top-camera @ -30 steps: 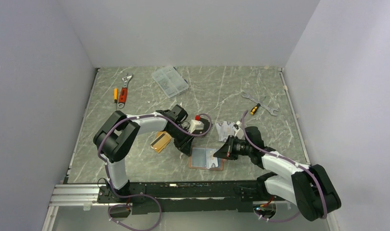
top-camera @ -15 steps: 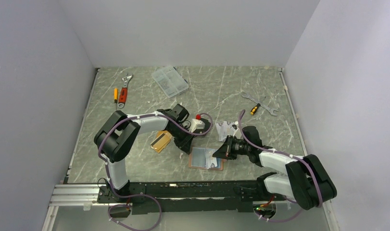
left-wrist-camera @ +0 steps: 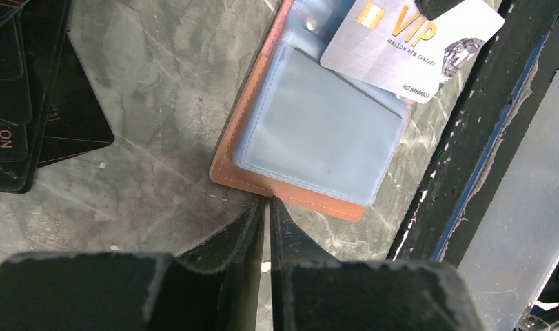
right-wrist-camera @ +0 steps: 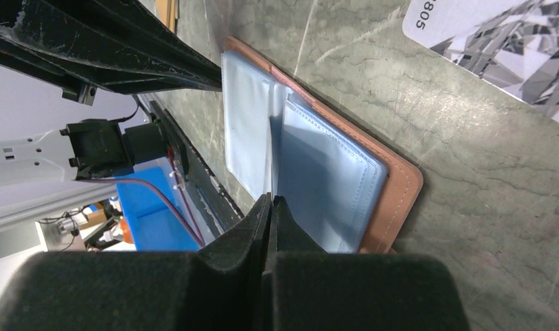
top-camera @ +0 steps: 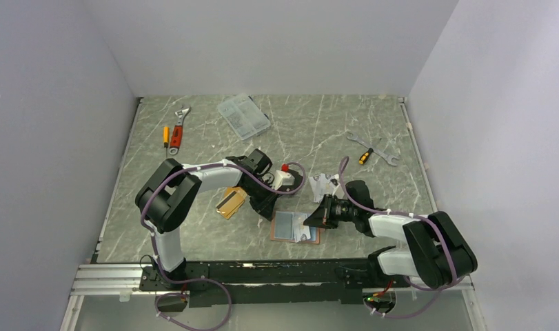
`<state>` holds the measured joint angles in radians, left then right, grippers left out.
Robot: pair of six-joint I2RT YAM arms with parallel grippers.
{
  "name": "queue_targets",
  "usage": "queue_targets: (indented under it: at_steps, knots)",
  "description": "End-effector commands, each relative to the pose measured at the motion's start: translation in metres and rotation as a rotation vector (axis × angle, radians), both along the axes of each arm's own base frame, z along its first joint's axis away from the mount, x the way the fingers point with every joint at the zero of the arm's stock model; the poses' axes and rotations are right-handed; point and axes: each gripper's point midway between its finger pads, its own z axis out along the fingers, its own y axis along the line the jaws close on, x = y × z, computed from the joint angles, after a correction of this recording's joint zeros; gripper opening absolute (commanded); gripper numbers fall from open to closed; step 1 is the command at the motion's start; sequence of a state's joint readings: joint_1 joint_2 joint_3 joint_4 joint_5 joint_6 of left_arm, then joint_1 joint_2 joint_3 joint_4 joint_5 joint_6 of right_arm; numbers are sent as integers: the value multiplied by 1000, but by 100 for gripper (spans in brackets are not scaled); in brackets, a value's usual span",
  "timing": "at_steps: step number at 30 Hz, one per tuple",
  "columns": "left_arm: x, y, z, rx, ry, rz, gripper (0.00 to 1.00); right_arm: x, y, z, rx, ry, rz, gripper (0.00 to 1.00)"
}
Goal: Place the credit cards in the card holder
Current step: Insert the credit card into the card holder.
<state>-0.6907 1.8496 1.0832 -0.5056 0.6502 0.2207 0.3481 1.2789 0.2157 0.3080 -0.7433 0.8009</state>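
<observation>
The card holder point(top-camera: 288, 226) lies open on the table, pink rim out and pale-blue sleeves up point(left-wrist-camera: 318, 131). My left gripper point(left-wrist-camera: 266, 201) is shut to a thin slit, its tips resting on the holder's pink edge with nothing between them. My right gripper point(right-wrist-camera: 271, 198) is shut on a silver "VIP" credit card point(left-wrist-camera: 411, 41), which leans over the holder's blue pocket; in the right wrist view the card shows only edge-on. An orange-gold credit card point(top-camera: 230, 202) with a dark stripe lies left of the left gripper. More silver cards point(top-camera: 322, 185) lie beyond the holder.
Flat black pieces point(left-wrist-camera: 28, 103) sit behind the holder. A clear compartment box point(top-camera: 243, 116) stands at the back. An adjustable wrench and screwdriver point(top-camera: 174, 134) lie back left, spanners and a screwdriver point(top-camera: 371, 150) back right. The black rail point(left-wrist-camera: 469, 138) runs close along the holder.
My left gripper's jaws have closed almost together at the holder's edge. The right arm has edged a little left, carrying the silver card over the holder.
</observation>
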Motion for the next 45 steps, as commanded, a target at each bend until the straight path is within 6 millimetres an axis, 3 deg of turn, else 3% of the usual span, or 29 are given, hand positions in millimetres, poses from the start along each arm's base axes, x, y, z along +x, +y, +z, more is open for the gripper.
queue_targets:
  at_steps: [1,27,45]
  knots:
    - [7,-2,1,10,-48,-16,14,12,5,10,25,-70,22,0]
    - [-2,-7,3,-1,-46,-62,9,32,9,6,3,-132,-25,0]
    - [-9,-8,4,-8,-28,-77,8,5,3,-18,-48,-107,-40,0]
